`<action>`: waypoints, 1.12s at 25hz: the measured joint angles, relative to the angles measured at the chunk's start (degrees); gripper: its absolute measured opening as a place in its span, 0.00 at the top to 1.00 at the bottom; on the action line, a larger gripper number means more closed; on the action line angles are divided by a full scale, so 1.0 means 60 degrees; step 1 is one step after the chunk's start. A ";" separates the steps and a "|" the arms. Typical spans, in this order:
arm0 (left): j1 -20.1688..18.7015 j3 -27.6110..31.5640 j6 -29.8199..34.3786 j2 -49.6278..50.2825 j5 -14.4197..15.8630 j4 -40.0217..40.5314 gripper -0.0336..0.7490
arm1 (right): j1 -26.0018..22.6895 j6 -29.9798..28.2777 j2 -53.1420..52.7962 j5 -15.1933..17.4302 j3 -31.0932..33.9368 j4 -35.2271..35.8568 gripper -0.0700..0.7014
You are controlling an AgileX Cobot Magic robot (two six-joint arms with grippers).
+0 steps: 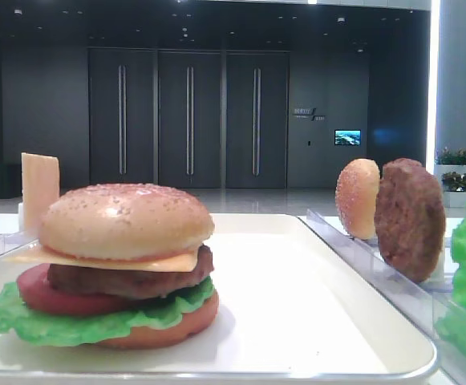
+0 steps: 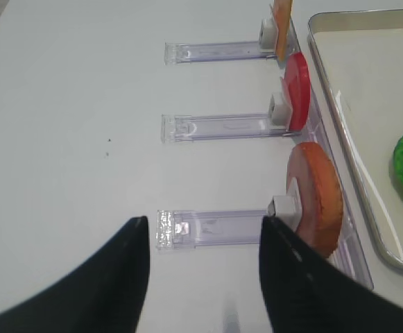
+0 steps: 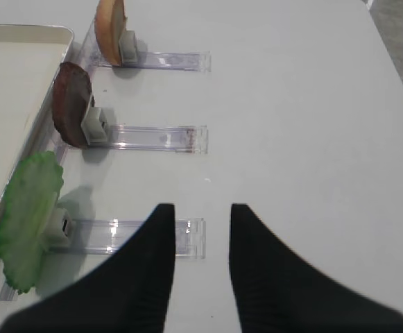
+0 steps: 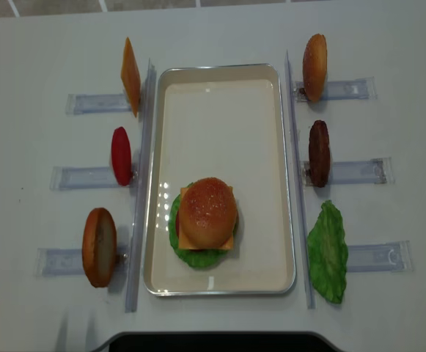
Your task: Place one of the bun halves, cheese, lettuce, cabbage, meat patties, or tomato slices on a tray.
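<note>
On the white tray stands a stacked burger. Its speckled bun top crowns cheese, a patty, tomato, lettuce and the flat bun bottom. Both grippers hang over the bare table, outside the tray. My right gripper is above the end of the lettuce rack, its fingers a narrow gap apart and empty. My left gripper stands wide open over the end of the bun-bottom rack, holding nothing.
Clear racks flank the tray. On the left they hold a cheese slice, a tomato slice and a bun bottom. On the right are a bun top, a patty and a lettuce leaf.
</note>
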 joint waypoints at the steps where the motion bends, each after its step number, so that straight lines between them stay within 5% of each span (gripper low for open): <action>1: 0.0000 0.0000 0.0000 0.0000 0.0000 0.0000 0.46 | 0.0000 0.0000 0.0000 0.0000 0.0000 0.0000 0.66; 28: 0.0000 0.0000 0.0000 0.0000 0.0000 0.0000 0.46 | 0.0000 0.0000 0.0000 0.0000 0.0000 0.0000 0.66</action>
